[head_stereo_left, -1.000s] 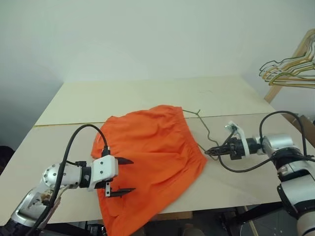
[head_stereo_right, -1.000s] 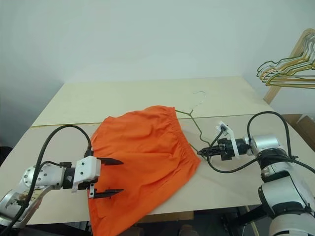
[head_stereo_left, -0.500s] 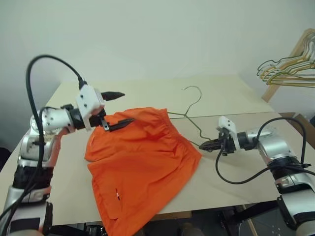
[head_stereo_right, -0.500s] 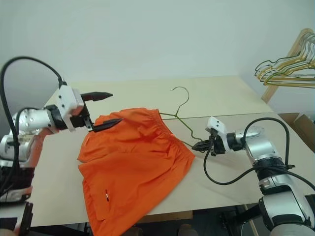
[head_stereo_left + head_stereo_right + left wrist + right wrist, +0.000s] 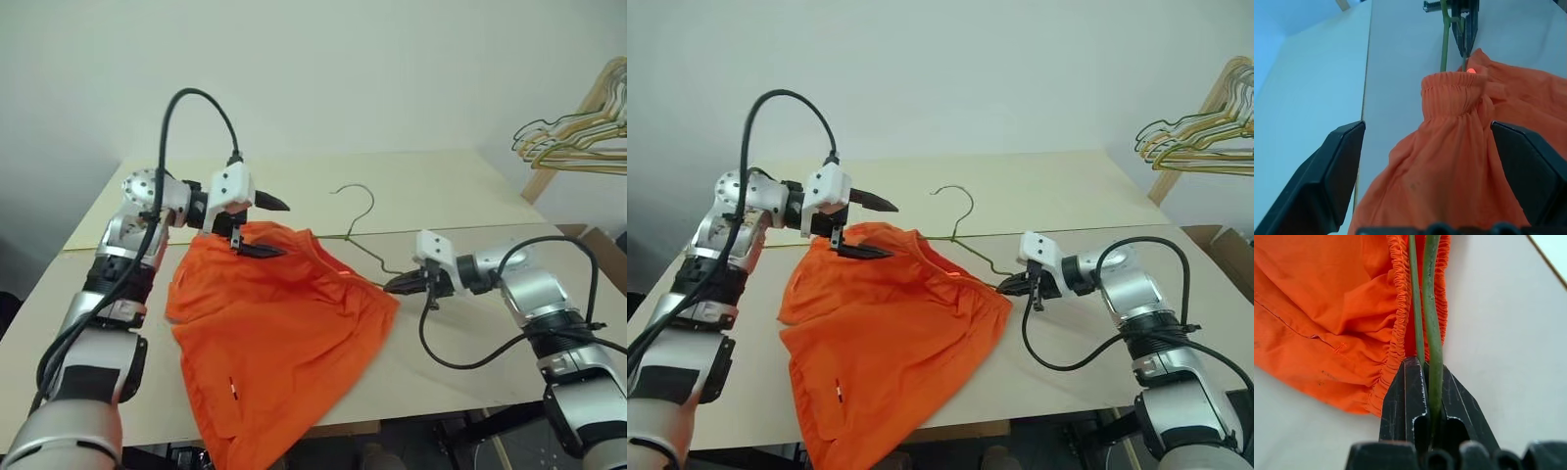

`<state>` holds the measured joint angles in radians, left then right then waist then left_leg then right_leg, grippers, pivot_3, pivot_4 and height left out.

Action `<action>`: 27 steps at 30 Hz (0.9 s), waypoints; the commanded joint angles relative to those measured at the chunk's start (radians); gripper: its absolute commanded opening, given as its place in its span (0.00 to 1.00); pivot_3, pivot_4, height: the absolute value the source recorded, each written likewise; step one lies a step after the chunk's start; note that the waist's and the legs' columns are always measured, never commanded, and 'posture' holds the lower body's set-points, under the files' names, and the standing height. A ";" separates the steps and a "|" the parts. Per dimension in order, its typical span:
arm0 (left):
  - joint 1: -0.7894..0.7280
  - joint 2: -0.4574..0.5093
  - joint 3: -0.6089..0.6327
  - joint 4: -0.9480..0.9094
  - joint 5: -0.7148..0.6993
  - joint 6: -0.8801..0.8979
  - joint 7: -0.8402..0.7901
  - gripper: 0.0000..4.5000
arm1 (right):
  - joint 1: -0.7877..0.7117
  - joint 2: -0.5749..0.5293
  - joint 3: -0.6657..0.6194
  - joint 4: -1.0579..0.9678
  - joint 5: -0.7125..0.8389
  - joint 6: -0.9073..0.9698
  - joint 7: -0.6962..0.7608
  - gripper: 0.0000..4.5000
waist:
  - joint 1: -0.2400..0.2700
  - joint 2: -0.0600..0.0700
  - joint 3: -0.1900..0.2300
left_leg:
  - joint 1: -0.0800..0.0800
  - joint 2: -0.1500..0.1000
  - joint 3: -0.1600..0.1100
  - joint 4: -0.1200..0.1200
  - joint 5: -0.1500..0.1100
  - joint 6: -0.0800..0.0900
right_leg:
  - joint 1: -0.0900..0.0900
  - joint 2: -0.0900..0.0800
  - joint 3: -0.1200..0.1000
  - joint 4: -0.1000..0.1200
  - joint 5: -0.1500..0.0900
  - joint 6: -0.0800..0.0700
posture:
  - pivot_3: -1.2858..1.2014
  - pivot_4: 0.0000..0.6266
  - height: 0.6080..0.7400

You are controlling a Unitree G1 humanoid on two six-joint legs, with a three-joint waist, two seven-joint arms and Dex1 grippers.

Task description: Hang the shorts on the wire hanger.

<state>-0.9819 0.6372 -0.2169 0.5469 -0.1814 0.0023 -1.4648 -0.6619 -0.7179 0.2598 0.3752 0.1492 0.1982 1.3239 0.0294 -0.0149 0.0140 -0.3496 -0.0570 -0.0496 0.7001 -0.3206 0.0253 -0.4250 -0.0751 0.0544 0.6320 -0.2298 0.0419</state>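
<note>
Left eye view: orange shorts (image 5: 279, 343) spread over the pale tabletop (image 5: 460, 196), lower hem hanging past the near edge, small white tag (image 5: 232, 389) near that hem. Gathered waistband lifted at the far right corner, thin wire hanger (image 5: 355, 227) reaching in under it, curved hook up and pointing away from the robot. Right gripper (image 5: 397, 284) at the waistband's right end, fingers clenched on the hanger's wire. Left gripper (image 5: 270, 227) above the far edge of the shorts, fingers released and spread wide, lower fingertip just over the fabric, upper one in the air; contact hard to judge. Right wrist view: two greenish wire strands (image 5: 1424, 308) running from between the closed fingers (image 5: 1410, 396) alongside the elastic. Bunched gold, green and dark hangers (image 5: 573, 137) on a wooden rack at far right, well apart.
</note>
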 commanded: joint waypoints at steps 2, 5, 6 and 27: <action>-0.096 -0.024 -0.020 0.114 0.064 -0.067 -0.035 0.99 | -0.032 -0.008 -0.024 -0.072 -0.013 -0.006 -0.002 0.00 | -0.005 0.000 0.000 | 0.000 0.000 0.000 0.000 0.000 0.000 | 0.000 0.000 0.000 0.000 0.000 0.000 | 0.55 0.00 1.00; -0.131 -0.047 -0.034 0.170 0.092 -0.086 -0.062 0.90 | -0.028 -0.014 -0.016 -0.089 -0.040 -0.024 -0.008 0.00 | -0.011 0.000 0.000 | 0.000 0.000 0.000 0.000 0.000 0.000 | 0.000 0.000 0.000 0.000 0.000 0.000 | 0.54 0.00 1.00; -0.142 -0.055 -0.037 0.182 0.093 -0.077 -0.077 0.86 | -0.025 -0.016 -0.014 -0.092 -0.051 -0.031 -0.013 0.00 | -0.012 0.000 0.000 | 0.000 0.000 0.000 0.001 0.000 0.001 | 0.000 0.000 0.000 0.000 0.000 0.000 | 0.54 0.00 1.00; -0.155 -0.101 -0.112 0.230 0.128 -0.054 -0.138 0.46 | -0.033 -0.001 -0.030 -0.125 -0.078 -0.027 -0.017 0.00 | -0.021 0.000 0.000 | -0.003 0.000 -0.001 0.005 -0.001 0.002 | -0.001 0.000 -0.001 0.009 0.000 0.001 | 0.53 0.00 1.00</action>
<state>-1.1110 0.5363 -0.3514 0.7792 -0.0584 -0.0475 -1.6077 -0.6620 -0.7176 0.2611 0.2843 0.0528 0.1819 1.3060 0.0085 -0.0151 0.0141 -0.3526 -0.0573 -0.0507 0.7052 -0.3219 0.0276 -0.4260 -0.0753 0.0533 0.6406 -0.2295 0.0434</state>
